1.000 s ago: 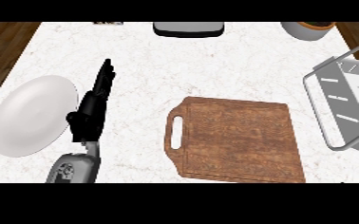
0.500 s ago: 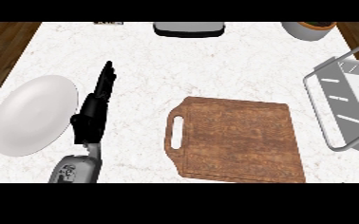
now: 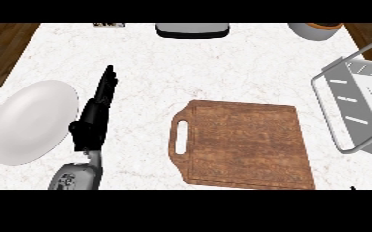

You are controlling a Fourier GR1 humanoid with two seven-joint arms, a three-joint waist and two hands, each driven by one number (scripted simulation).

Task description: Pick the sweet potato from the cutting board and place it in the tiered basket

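Observation:
The wooden cutting board (image 3: 243, 145) lies at the lower middle of the counter with its handle slot toward the left; nothing lies on it. No sweet potato shows anywhere in the head view. The wire tiered basket (image 3: 347, 105) reaches in from the right edge, and only its left part is visible. My left hand (image 3: 94, 115) rests at the lower left with straight fingers pointing away from me, between the plate and the board, holding nothing. My right hand is out of view.
A white plate (image 3: 33, 120) sits at the left edge beside my left hand. At the back stand a dark grey appliance (image 3: 193, 29) and a bowl-like pot (image 3: 316, 29). A small dark item (image 3: 108, 24) lies at the back left.

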